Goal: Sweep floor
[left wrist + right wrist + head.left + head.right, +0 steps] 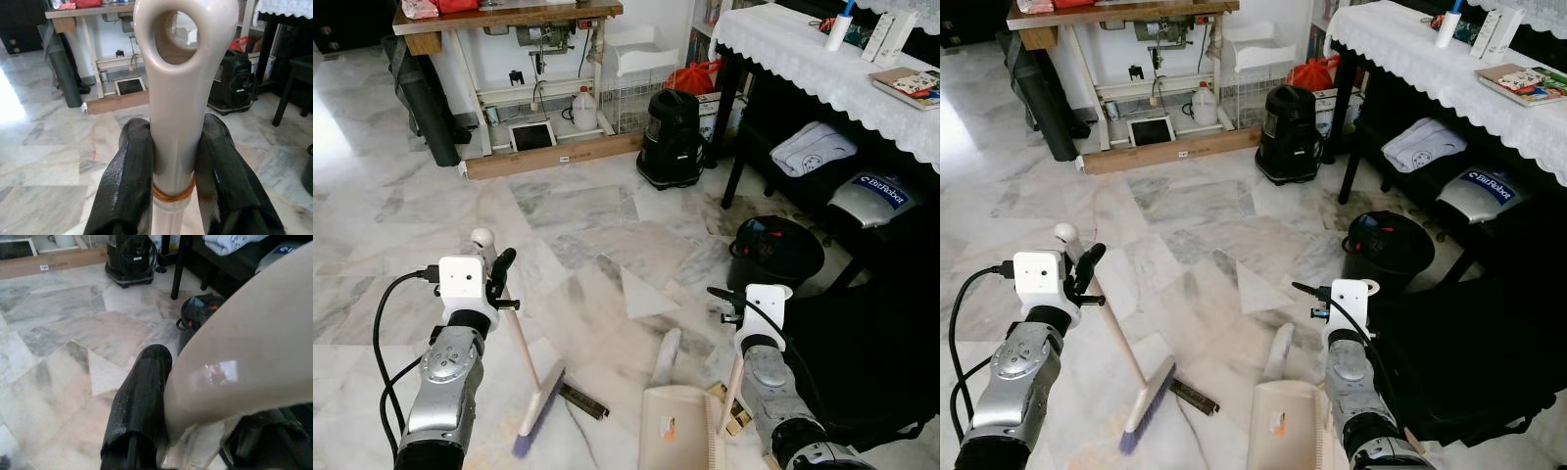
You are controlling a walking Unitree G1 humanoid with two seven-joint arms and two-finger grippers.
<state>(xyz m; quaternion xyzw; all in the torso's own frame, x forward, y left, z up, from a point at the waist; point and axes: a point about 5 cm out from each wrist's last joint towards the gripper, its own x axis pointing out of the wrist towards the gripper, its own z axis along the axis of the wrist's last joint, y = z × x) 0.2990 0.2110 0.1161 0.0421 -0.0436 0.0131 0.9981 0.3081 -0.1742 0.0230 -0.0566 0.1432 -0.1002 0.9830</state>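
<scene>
Marble floor [578, 211] under dustpan [674, 429]

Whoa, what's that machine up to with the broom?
It is sweeping a marble floor. The left gripper is clamped around the broom handle near its top, the bristles down on the tiles beside a small dark piece of debris. The right gripper holds the handle of a beige dustpan resting on the floor next to it.

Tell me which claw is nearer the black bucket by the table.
Right. The right claw, shut on the dustpan handle, sits just beside the black bucket. The left claw, gripping the broom, is across the floor on the far side.
</scene>
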